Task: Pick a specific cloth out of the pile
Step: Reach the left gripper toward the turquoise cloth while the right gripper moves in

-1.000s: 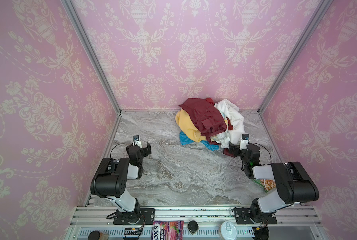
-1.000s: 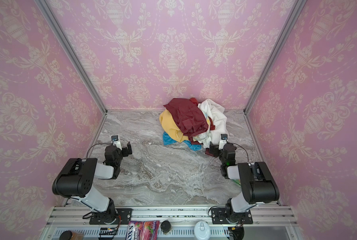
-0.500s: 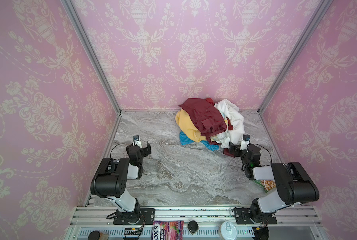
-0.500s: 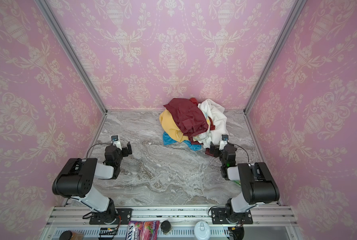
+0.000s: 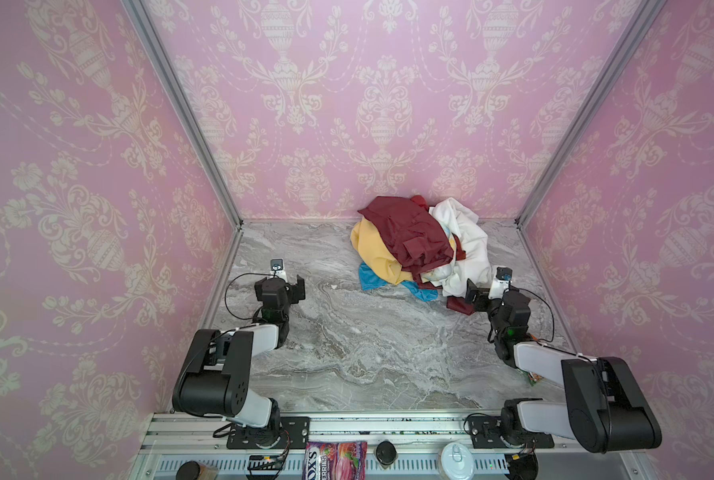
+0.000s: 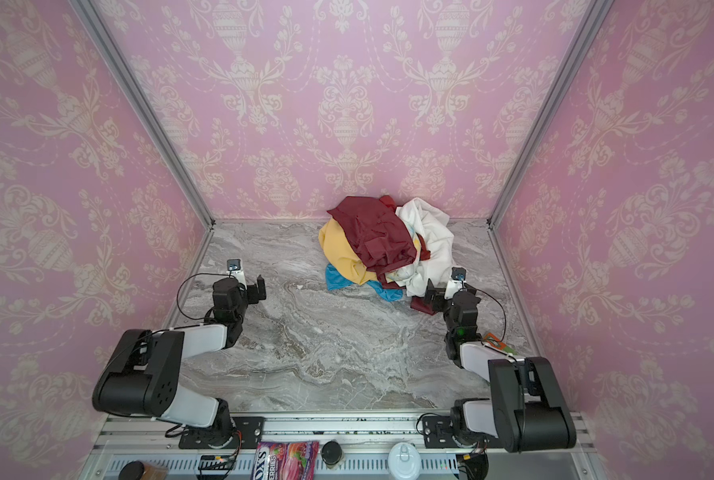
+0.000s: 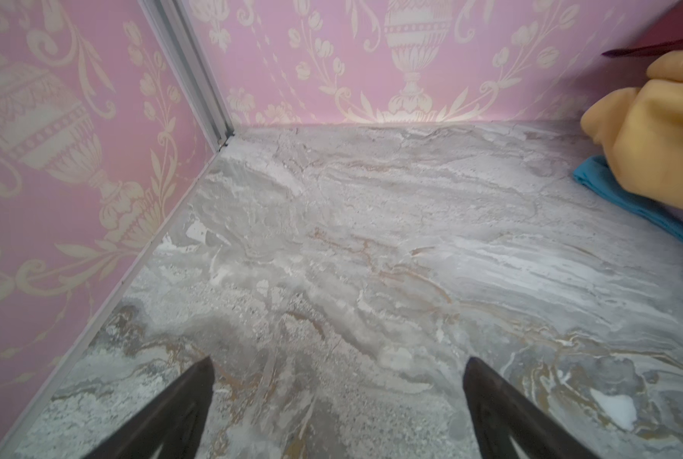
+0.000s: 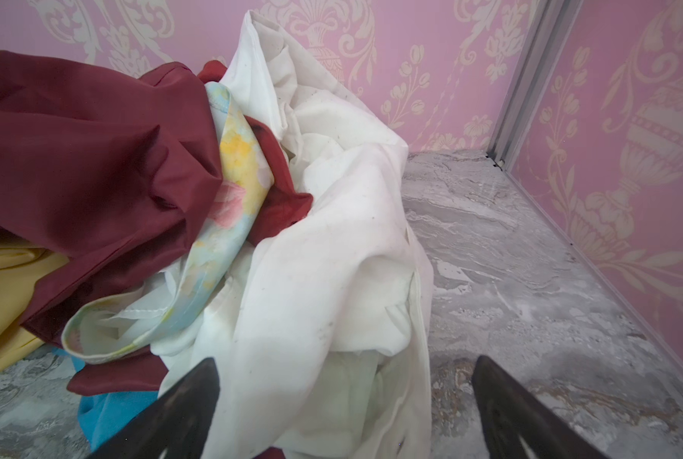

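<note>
the cloth [image 5: 369, 279] is at the bottom of the pile [image 5: 413, 241], at the back of the table [image 5: 347, 340], right of centre. Only two turquoise tongues show on the near side in both top views. They poke out from under the mustard cloth [image 5: 374, 253], with the maroon cloth [image 5: 409, 232] on top and the white cloth [image 5: 467, 249] on the right flank. right gripper [image 8: 343, 361] is at the pile's near-right edge with jaws fully spread. White fabric sits in the gap between them, nothing clamped. In its wrist view the cloth [image 8: 105, 409] is low and off to one side, outside the jaws. left gripper [image 7: 337, 363] is well apart from the pile over bare marble, jaws wide, empty. It sees a blue corner [image 7: 626, 194] at the edge of its view. Change over the last second: only the arms moved. The pile has the same shape, both grippers have risen a little and the jaws are unchanged. So extraction hasn't started. My read is that the right arm is lined up on white rather than blue, and closing here grabs the wrong piece. The exposed blue tongue looks like the better grab point. Expect the mustard cloth to drag along.
</note>
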{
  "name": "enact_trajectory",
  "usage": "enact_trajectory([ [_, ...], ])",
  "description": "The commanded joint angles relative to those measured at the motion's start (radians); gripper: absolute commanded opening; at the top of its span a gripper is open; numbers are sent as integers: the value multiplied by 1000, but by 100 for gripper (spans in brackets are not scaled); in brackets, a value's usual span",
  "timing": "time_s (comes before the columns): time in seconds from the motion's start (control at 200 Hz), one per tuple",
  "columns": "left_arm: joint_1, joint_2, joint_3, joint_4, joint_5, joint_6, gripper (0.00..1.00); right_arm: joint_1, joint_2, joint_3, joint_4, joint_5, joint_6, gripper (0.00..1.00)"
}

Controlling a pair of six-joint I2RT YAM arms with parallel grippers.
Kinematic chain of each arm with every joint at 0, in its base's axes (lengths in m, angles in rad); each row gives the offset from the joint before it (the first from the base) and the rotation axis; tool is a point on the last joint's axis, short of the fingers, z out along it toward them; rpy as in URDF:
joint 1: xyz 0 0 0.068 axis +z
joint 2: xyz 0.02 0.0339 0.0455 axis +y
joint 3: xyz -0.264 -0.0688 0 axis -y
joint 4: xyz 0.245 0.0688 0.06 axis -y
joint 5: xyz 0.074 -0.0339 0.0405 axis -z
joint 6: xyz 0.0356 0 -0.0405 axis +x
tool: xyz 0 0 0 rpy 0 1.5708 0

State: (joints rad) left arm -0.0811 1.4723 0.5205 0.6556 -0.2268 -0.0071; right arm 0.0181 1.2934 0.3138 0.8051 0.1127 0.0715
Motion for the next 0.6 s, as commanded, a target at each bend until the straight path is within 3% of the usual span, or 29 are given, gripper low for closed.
enact_trajectory([
  [0.0, -41, -80, 85, -221, -64, -1, 99, 11, -59, 50, -123, 71, 38, 100],
  [0.32, -157, -127, 310, -583, 39, -226, 96, 88, -178, 238, -414, 140, 101, 100],
  [0.47, -164, -133, 358, -705, 175, -396, 88, 160, -215, 293, -489, 105, 77, 99],
  [0.595, -189, -127, 386, -762, 267, -458, 81, 230, -255, 330, -564, 93, 49, 99],
])
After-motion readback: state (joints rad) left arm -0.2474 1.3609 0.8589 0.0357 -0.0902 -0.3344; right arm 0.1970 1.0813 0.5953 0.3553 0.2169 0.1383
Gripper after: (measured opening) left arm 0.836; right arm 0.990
